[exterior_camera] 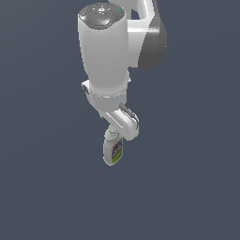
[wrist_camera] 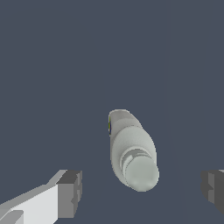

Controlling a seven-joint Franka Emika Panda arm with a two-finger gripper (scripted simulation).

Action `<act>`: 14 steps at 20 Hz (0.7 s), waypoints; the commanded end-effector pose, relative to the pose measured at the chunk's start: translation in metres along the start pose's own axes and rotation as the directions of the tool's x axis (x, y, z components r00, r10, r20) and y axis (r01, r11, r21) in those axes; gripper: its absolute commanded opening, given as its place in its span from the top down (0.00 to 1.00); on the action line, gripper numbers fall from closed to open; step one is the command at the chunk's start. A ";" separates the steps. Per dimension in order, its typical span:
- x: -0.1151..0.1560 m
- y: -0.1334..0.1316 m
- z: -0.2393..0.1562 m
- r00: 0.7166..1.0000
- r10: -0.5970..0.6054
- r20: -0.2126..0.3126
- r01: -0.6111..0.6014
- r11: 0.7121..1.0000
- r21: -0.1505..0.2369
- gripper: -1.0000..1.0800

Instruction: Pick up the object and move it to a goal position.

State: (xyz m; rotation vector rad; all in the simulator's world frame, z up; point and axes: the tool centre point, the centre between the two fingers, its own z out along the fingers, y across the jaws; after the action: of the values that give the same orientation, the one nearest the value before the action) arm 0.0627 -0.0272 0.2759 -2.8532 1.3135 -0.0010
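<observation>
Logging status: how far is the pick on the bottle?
Done: the gripper is lined up over the bottle, its cap between the fingers. In hand: nothing; the jaws stand wide, clear of the bottle on both sides. Left: close, lift, carry. No goal marker shows in either view.
</observation>
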 end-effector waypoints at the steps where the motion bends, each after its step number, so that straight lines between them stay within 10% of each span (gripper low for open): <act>1: 0.000 0.000 0.008 1.000 0.000 0.001 0.000 1.000 -0.001 0.04; 13: 0.000 0.000 0.046 1.000 0.004 0.000 -0.004 1.000 -0.001 0.04; 14: 0.000 0.000 0.046 1.000 0.004 0.000 -0.004 1.000 -0.001 1.00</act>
State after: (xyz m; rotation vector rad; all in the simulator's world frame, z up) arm 0.0628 -0.0276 0.2311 -2.8515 1.3200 0.0004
